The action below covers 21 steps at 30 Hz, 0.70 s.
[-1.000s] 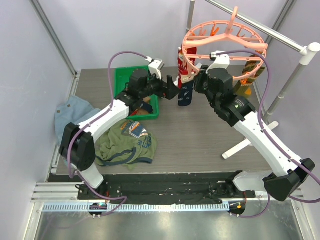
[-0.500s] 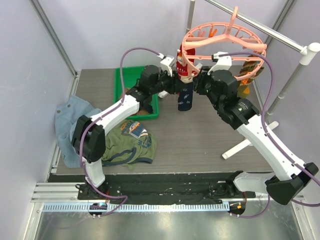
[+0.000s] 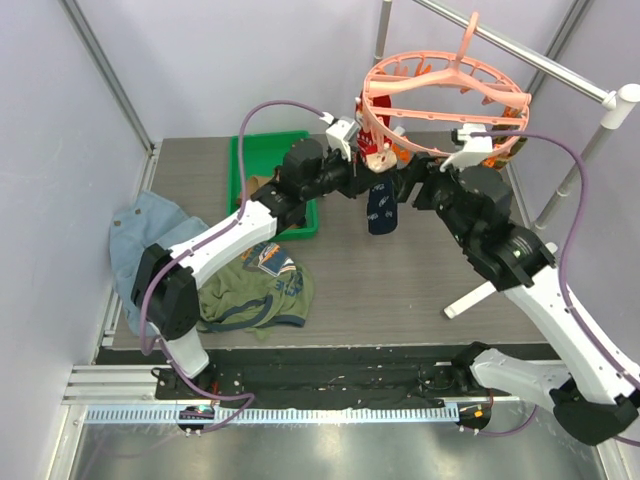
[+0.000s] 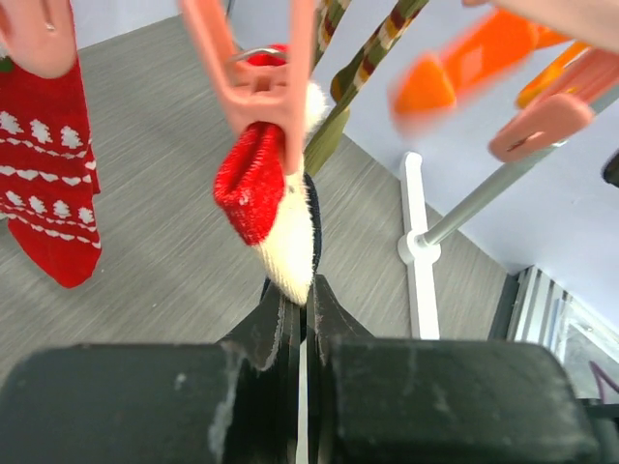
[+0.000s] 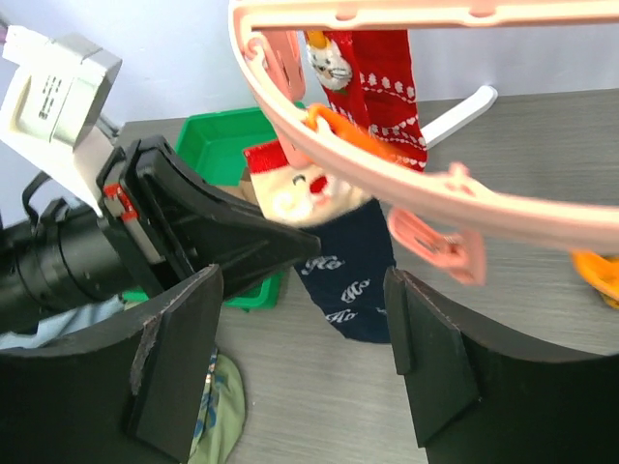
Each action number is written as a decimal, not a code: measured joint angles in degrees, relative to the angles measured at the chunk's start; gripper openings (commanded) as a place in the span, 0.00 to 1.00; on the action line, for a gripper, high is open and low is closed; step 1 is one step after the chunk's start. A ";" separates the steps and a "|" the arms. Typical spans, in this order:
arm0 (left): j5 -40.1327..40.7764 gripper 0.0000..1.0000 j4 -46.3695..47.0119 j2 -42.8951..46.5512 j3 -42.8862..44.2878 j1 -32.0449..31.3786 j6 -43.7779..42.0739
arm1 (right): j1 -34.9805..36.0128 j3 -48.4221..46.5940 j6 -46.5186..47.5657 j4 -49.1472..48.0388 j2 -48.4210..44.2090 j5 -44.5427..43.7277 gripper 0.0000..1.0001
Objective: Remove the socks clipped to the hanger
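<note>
The salmon-pink hanger [image 3: 445, 85] hangs from the rail at the back right, with socks clipped under its ring. My left gripper [image 3: 368, 188] is shut on the cream and red top of a navy sock [image 3: 381, 212], just below the pink clip [image 4: 261, 82] that holds it. In the left wrist view the sock's top [image 4: 280, 232] runs down between my closed left gripper [image 4: 302, 290]. My right gripper [image 3: 420, 190] stands open to the right of that sock, with the navy sock [image 5: 353, 280] seen beyond its gap [image 5: 302, 285]. A red sock [image 4: 44, 184] and olive striped socks [image 4: 358, 58] hang nearby.
A green bin [image 3: 262, 170] sits behind the left arm. An olive T-shirt [image 3: 255, 290] and a pale denim garment [image 3: 135, 235] lie at the left. The white rail stand [image 3: 590, 140] rises at the right, its foot [image 3: 480, 295] on the table.
My left gripper moved right up to the navy sock and shut on its top. My right gripper opened and drew back to the right. The hanger has swung a little.
</note>
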<state>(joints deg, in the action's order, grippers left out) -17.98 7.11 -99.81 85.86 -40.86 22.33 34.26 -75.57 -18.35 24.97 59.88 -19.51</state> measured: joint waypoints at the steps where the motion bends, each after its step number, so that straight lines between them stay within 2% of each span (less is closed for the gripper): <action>1: 0.00 0.00 -0.02 0.55 -0.42 -0.04 0.22 | 0.00 0.87 0.02 0.00 -1.49 0.33 0.75; 6: -0.07 0.00 -0.02 1.73 -1.70 -0.44 1.88 | 0.00 9.22 1.20 -3.08 -9.64 3.93 0.76; 11: -0.22 0.00 -0.07 1.75 -2.03 -1.18 4.11 | 0.00 19.69 2.32 -9.25 -14.03 6.88 0.76; 21: -1.44 0.00 -0.09 2.03 -2.03 -2.36 8.35 | 0.02 31.74 3.48 -24.70 -10.08 7.98 0.79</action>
<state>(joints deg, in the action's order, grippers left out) -19.42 7.03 -97.78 83.83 -43.22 30.68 34.28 -43.83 -14.87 0.27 49.80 -11.53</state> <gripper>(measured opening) 0.027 0.771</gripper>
